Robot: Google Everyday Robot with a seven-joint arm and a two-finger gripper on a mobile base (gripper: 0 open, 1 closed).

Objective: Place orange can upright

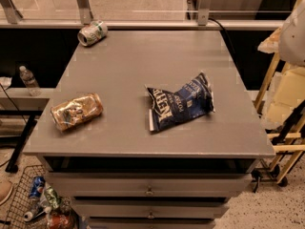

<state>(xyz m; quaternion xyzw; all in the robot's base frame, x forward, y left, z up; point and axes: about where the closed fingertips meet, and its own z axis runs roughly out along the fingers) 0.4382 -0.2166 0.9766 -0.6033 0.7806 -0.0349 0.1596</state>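
The orange can (pixel 76 110) is dented and orange-gold with white and dark markings. It lies on its side near the front left edge of the grey table (pixel 138 61), its long axis running left to right. My gripper is partly in view at the right edge, and nothing touches the can.
A blue chip bag (pixel 180 104) lies flat right of the table's centre. A white-and-green can (pixel 92 33) lies on its side at the far left corner. A wire basket (pixel 19 194) holding cans stands on the floor at lower left. A wooden rack (pixel 281 104) stands at the right.
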